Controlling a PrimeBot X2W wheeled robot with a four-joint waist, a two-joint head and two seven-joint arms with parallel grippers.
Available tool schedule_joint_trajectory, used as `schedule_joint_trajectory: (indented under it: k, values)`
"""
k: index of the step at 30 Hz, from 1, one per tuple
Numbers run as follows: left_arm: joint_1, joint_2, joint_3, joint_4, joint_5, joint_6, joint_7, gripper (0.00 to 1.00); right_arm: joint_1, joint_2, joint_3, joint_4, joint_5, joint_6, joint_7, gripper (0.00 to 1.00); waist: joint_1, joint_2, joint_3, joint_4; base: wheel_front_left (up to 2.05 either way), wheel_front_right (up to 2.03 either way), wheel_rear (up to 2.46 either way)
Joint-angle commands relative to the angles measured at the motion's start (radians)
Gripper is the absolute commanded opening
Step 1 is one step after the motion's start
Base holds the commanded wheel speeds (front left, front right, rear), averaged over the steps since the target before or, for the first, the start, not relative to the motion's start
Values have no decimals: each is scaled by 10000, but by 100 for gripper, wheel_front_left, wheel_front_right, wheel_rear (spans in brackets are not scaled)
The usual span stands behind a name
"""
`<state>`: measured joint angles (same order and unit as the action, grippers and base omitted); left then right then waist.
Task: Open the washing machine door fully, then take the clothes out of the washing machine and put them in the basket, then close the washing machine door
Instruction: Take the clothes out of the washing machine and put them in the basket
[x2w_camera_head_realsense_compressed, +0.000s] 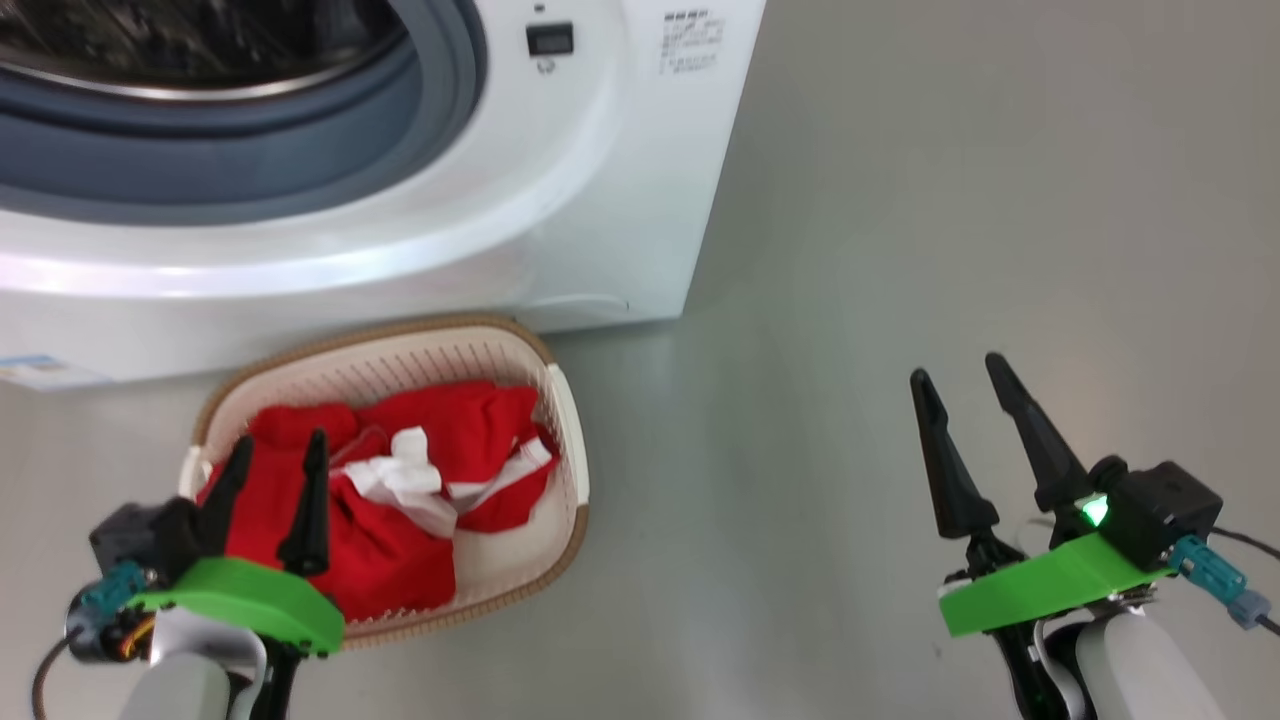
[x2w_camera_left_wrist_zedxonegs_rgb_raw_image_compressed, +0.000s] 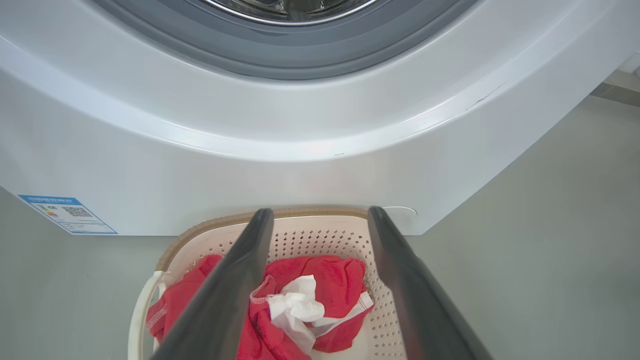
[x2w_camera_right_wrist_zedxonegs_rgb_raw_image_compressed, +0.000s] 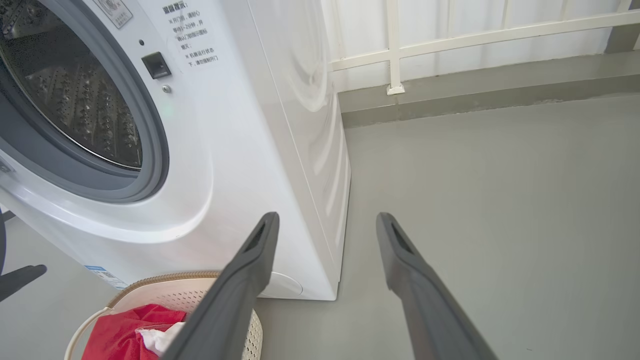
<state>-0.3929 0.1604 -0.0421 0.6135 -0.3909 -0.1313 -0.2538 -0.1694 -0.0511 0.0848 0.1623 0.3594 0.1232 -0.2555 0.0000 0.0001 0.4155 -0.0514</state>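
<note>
Head view: the left gripper (x2w_camera_head_realsense_compressed: 280, 440) hovers, fingers spread and empty, directly over the red and white clothes (x2w_camera_head_realsense_compressed: 470, 420) in the basket (x2w_camera_head_realsense_compressed: 400, 325) before the washing machine (x2w_camera_head_realsense_compressed: 600, 150). The right gripper (x2w_camera_head_realsense_compressed: 955, 368), equally spread and empty, hangs well apart.
Left wrist view: the grey gasket (x2w_camera_left_wrist_zedxonegs_rgb_raw_image_compressed: 300, 55) lies ahead, above the fingers.
Right wrist view: the steel drum (x2w_camera_right_wrist_zedxonegs_rgb_raw_image_compressed: 75, 100) seems empty.

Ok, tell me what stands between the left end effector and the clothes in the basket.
Nothing visible: the open left end effector hovers over the red-and-white fabric clothes in the cream perforated plastic basket.
</note>
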Motion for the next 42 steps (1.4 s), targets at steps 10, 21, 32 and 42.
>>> schedule_joint_trajectory:
  k: [10, 21, 32, 42]
  values:
    - [1593, 55, 783, -1761, 513, 6, -80, 100, 944, 9, 165, 36, -125, 75, -63, 100, 0, -1, -2076, 44, 0, 0, 0]
    - [3235, -235, 1197, -3446, 1233, 6, -80, 100, 1904, 9, -61, 97, -175, 75, -63, 100, 0, -1, -3124, 48, 0, 0, 0]
    - [4678, -687, 1664, -4525, 1577, 6, -80, 100, 2667, 9, -352, 34, -101, 75, -63, 100, 0, -1, -3596, -50, 0, 0, 0]
    - [4903, -883, 1758, -4608, 1644, 6, -80, 100, 2721, 9, -393, 33, -110, 75, -63, 100, 0, -1, -3693, -93, 0, 0, 0]
